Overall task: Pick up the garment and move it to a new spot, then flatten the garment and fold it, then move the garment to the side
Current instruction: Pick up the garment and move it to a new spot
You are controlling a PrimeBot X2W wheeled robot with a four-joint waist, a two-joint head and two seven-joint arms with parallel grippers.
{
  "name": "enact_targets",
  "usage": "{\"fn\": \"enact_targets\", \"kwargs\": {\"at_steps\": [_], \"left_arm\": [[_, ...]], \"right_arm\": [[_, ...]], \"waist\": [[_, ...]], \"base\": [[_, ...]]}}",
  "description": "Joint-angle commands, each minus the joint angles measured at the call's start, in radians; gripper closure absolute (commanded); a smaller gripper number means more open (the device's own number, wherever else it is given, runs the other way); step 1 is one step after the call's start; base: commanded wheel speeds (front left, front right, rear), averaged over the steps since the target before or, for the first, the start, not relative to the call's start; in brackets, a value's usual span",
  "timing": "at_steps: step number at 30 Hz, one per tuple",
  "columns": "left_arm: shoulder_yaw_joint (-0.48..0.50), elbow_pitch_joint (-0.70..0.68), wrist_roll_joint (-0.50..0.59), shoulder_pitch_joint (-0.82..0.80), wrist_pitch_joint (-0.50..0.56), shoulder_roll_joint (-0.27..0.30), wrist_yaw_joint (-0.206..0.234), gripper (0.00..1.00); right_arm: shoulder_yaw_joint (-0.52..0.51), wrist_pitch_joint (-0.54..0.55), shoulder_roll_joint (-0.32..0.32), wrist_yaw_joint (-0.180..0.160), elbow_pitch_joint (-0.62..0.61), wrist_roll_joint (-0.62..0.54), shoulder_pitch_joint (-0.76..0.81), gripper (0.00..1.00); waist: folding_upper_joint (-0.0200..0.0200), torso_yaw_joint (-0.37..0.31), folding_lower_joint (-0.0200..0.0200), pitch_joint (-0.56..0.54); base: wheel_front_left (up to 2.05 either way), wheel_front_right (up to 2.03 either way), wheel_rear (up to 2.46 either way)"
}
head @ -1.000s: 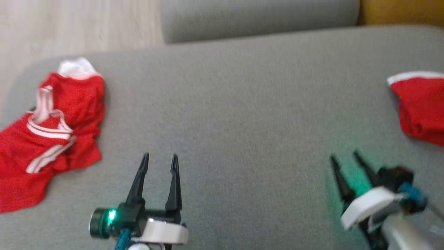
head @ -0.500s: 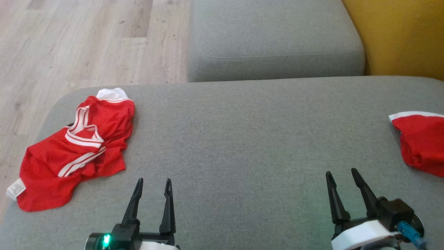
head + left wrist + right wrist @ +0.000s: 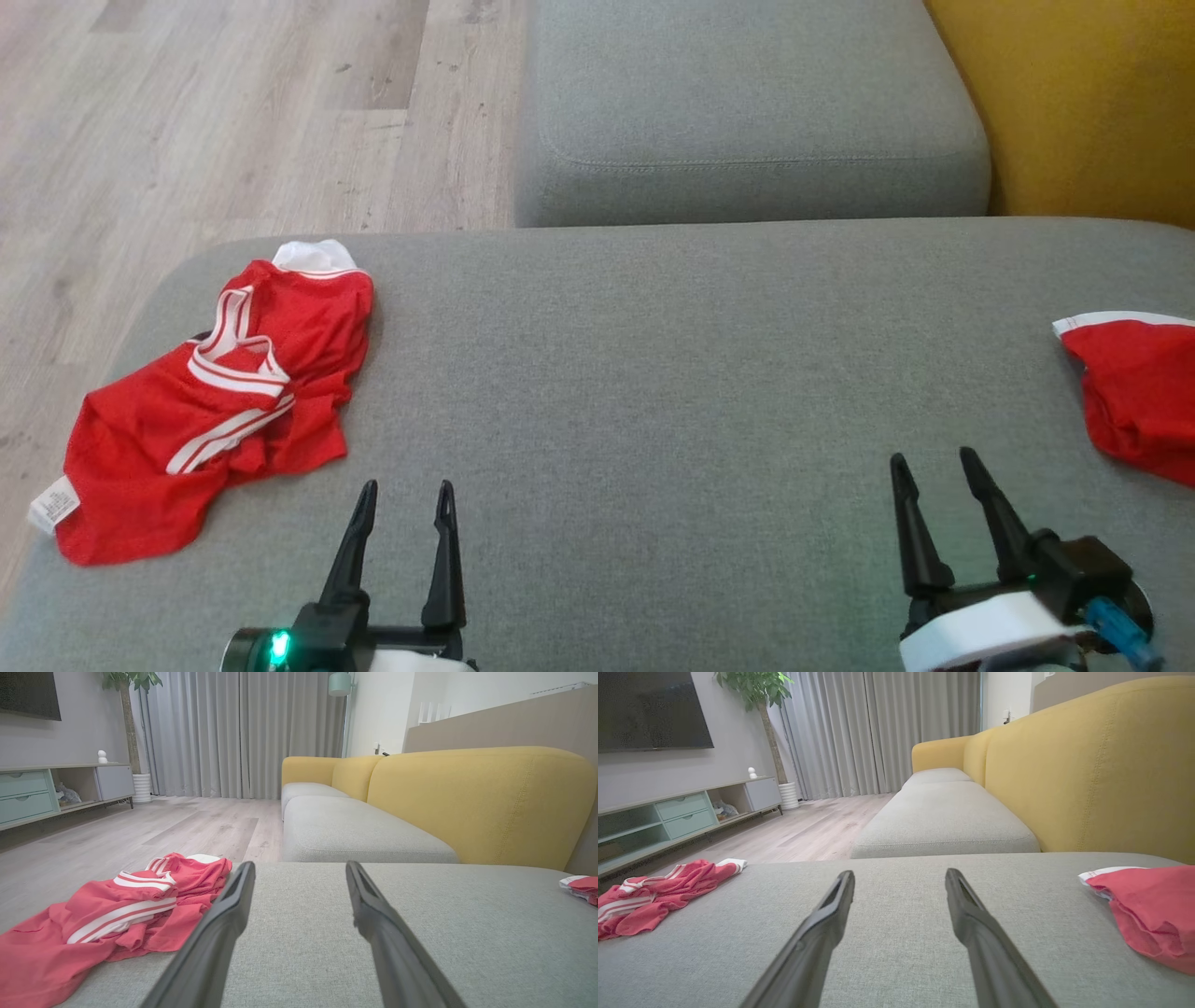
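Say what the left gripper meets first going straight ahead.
The way looks free: the left gripper points over bare grey cushion, the red garment off to its left. Depth unclear.

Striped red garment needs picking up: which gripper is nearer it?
Left. The left gripper sits just right of the striped garment; the right gripper is far across the cushion.

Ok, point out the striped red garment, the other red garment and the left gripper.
striped red garment (image 3: 201, 411), head view, red cloth between its white stripes.
other red garment (image 3: 1134, 397), head view, red cloth below its white hem.
left gripper (image 3: 407, 487), head view, midway between its fingertips.
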Motion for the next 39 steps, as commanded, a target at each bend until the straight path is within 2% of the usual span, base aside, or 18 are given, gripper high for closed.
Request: {"fn": "enact_targets", "kwargs": {"at_steps": [1,12,18,21,28,29,34,39], "left_arm": [[0.038,-0.034,0.01,-0.026,-0.005,-0.002,0.01,0.0],[0.053,-0.031,0.0,-0.016,-0.005,-0.002,0.02,0.0],[0.05,-0.026,-0.005,-0.024,-0.005,-0.002,0.019,0.0],[0.05,-0.027,-0.005,-0.033,-0.005,-0.002,0.021,0.0],[0.071,-0.031,0.002,-0.04,-0.005,-0.002,0.023,0.0],[0.071,-0.031,0.002,-0.04,-0.005,-0.002,0.023,0.0],[0.1,-0.042,0.011,-0.039,-0.005,-0.002,0.021,0.0],[0.147,-0.059,0.026,-0.032,-0.005,-0.002,0.02,0.0]], "right_arm": [[0.011,-0.011,0.0,0.007,-0.039,-0.011,-0.014,0.0],[0.006,-0.011,0.006,0.007,-0.043,-0.02,0.0,0.0],[0.006,-0.011,0.007,0.007,-0.044,-0.025,0.005,0.0],[0.005,-0.011,0.007,0.007,-0.046,-0.03,0.001,0.0],[0.018,-0.011,0.008,0.007,-0.049,-0.023,-0.013,0.0],[0.018,-0.011,0.008,0.007,-0.049,-0.023,-0.013,0.0],[0.032,-0.011,0.008,0.007,-0.05,-0.013,-0.037,0.0],[0.038,-0.011,0.009,0.007,-0.049,-0.007,-0.053,0.0]], "waist": [[-0.0001,-0.002,0.0001,-0.002],[-0.0001,-0.023,0.0001,-0.015],[-0.0001,0.005,0.0001,-0.004],[-0.0001,0.048,0.0001,0.007],[-0.0001,0.207,0.0001,0.024],[-0.0001,0.207,0.0001,0.024],[-0.0001,0.314,0.0001,0.043],[-0.0001,0.367,0.0001,0.06]], "base": [[0.0,0.0,0.0],[0.0,0.0,0.0],[0.0,0.0,0.0],[0.0,0.0,0.0],[0.0,0.0,0.0],[0.0,0.0,0.0],[0.0,0.0,0.0],[0.0,0.0,0.0]]}}
